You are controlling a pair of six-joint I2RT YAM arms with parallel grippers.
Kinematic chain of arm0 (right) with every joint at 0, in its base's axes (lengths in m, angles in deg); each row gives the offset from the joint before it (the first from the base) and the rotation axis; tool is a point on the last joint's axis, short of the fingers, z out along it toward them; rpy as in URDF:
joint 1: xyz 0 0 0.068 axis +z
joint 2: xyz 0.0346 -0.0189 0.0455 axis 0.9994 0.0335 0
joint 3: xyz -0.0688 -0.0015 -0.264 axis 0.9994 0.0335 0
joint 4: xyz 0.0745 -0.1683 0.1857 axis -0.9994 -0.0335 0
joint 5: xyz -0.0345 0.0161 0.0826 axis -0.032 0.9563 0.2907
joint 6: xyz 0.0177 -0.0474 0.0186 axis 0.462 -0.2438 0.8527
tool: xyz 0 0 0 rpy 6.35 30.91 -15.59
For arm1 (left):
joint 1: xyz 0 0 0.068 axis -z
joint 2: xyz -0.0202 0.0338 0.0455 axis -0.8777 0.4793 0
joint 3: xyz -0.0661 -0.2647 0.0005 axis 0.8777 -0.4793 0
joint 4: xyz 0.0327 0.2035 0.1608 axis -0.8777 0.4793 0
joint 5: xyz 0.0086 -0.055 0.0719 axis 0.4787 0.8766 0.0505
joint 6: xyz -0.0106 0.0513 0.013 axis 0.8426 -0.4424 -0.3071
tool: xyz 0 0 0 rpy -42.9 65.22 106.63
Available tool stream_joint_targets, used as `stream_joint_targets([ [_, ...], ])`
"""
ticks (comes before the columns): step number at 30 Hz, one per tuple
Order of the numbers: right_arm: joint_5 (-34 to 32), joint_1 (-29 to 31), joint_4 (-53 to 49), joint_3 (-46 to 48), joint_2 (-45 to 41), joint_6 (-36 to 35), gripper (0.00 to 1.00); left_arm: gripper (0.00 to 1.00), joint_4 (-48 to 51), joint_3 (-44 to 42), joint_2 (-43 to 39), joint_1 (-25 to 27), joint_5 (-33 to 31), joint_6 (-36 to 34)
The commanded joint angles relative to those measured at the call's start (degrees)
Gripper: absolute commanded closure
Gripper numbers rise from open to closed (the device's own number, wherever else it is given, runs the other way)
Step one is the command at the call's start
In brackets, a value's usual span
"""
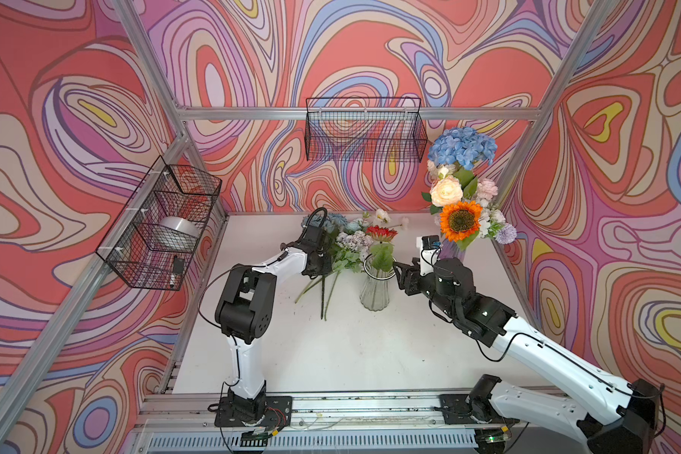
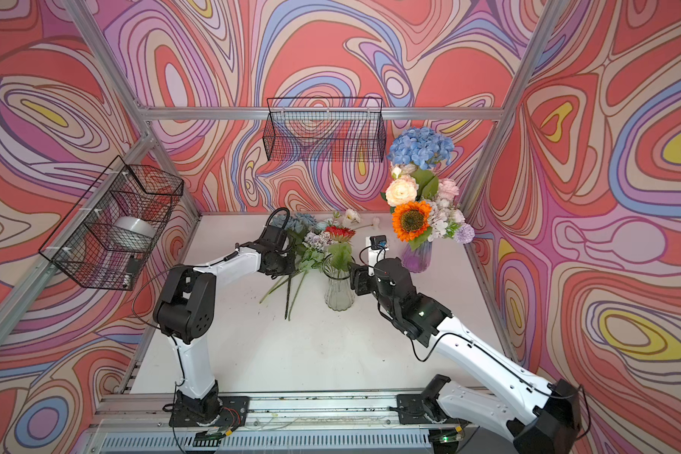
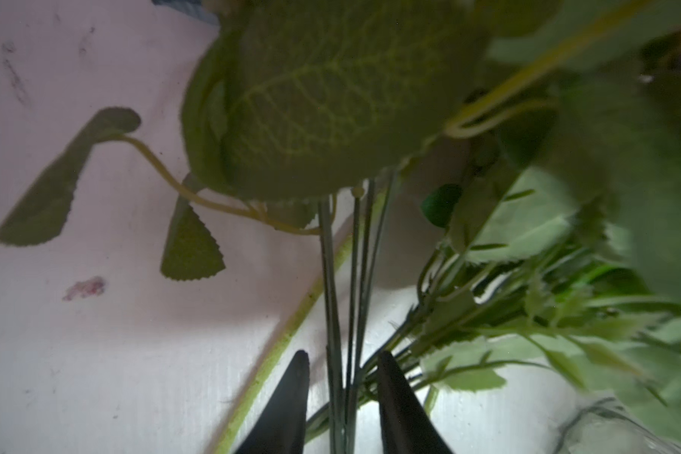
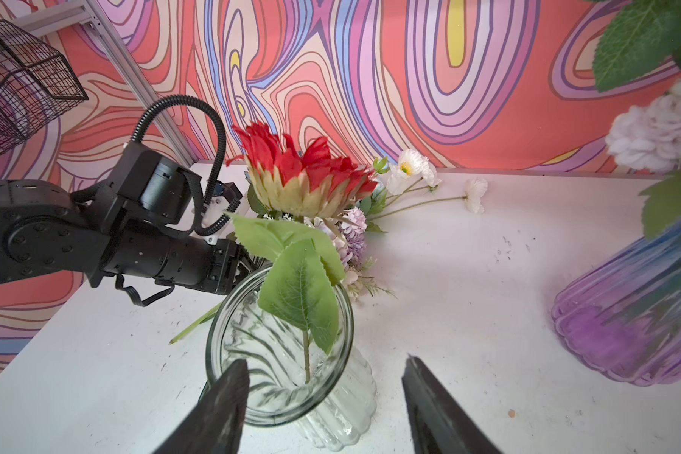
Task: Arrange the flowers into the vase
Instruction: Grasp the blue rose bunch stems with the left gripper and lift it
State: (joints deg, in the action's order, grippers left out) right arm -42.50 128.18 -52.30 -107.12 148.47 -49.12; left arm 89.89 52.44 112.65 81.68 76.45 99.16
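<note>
A clear ribbed glass vase (image 1: 375,291) (image 2: 339,291) stands mid-table and holds one red flower (image 1: 382,232) (image 4: 303,177) with broad green leaves. To its left lies a pile of loose flowers (image 1: 348,239) (image 2: 311,239): blue, lilac and white poppies (image 4: 409,169), stems pointing toward the front. My left gripper (image 3: 343,355) reaches into that pile; its dark fingers straddle a bundle of thin green stems (image 3: 350,275), with a small gap showing on each side. My right gripper (image 4: 327,361) (image 1: 400,271) hangs open just right of the vase rim (image 4: 276,418), holding nothing.
A purple vase (image 1: 455,251) (image 4: 637,314) with a full bouquet, sunflower (image 1: 460,221) and blue hydrangea (image 1: 462,147), stands at the back right. Wire baskets hang on the back wall (image 1: 364,129) and the left frame (image 1: 162,224). Bare white table (image 1: 331,353) lies in front.
</note>
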Motion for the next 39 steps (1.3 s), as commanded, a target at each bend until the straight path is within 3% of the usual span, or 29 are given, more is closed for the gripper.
stream_joint_targets([
  [1,-0.03,-0.28,0.57,0.91,-1.37,0.57,0.36,0.69,3.31,2.31,1.55,-0.1,-3.38,-1.25],
  [12,-0.34,-0.24,0.07,0.87,-2.14,0.22,0.35,0.77,4.65,6.25,6.49,-0.08,-4.61,-1.31],
  [18,-0.8,-0.28,0.14,0.68,-2.69,-0.05,0.35,0.97,4.41,5.6,5.63,-0.1,-4.09,-0.9],
  [26,2.81,-0.28,2.09,-0.28,0.07,-1.01,0.34,1.0,0.32,-2.1,-4.15,-0.1,-4.55,0.7],
  [30,4.99,-0.37,2.76,-1.49,2.18,-1.53,0.27,1.0,-3.0,-7.04,-10.95,-0.09,-3.88,2.12],
  [39,4.82,-2.63,4.55,-5.3,9.24,1.14,0.24,1.0,-13.14,-16.91,-25.9,-0.09,-1.04,6.47],
])
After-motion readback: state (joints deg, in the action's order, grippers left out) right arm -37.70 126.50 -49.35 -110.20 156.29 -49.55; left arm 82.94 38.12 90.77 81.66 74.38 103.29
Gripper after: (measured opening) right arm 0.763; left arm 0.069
